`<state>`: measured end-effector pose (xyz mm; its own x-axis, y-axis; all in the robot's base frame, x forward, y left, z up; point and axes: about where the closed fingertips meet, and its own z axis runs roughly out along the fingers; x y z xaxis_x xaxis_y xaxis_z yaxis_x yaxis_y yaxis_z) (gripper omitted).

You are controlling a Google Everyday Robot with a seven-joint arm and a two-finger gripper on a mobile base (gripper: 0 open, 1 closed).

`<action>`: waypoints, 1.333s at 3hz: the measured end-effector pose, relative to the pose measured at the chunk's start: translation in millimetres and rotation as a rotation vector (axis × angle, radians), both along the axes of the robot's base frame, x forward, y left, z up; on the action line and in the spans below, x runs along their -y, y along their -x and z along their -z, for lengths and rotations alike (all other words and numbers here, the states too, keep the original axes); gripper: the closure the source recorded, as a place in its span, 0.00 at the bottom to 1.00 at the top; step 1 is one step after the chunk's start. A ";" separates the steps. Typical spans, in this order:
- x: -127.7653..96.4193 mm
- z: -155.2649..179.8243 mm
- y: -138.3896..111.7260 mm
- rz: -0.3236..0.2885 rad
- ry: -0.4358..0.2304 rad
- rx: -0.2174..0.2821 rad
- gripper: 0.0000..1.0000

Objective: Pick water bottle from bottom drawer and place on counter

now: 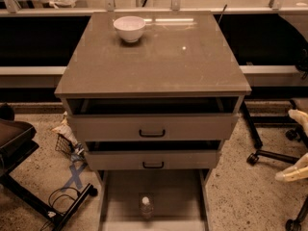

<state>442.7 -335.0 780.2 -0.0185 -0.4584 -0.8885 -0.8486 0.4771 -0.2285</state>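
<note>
Looking down from the single camera view at one grey drawer cabinet standing on a speckled floor. One glossy grey-brown square desk top (159,57) caps the cabinet and overhangs the drawers below it. One white round ceramic bowl (129,28) sits on the desk top near its far left corner.

Below the desk top are two grey drawer fronts, the upper drawer front (192,127) and the lower drawer front (192,160). Each carries one black bar handle, and both are pulled out slightly, leaving dark gaps above them.

Under these, one wide grey tray-like bottom drawer (163,186) is pulled out toward the camera. One small clear plastic water bottle (147,207) with a white cap stands upright on the drawer's flat floor. It is about midway between the low side walls and near the lower edge of the picture, touching neither wall.

One pale two-finger gripper (285,145) enters at the right edge, above the floor and level with the drawer fronts. It is well apart from the bottle and the cabinet. Its jaws are spread wide and hold nothing.

One black chair base (269,155) with casters stands on the floor just beside the gripper. One blue tape cross (74,174) marks the floor to the left of the cabinet.
</note>
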 end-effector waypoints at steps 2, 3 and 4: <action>-21.3 37.3 -8.6 -0.033 -0.001 -0.023 0.00; -46.9 100.3 -13.7 -0.060 0.001 -0.033 0.00; -59.3 160.9 -9.6 -0.080 0.010 -0.021 0.00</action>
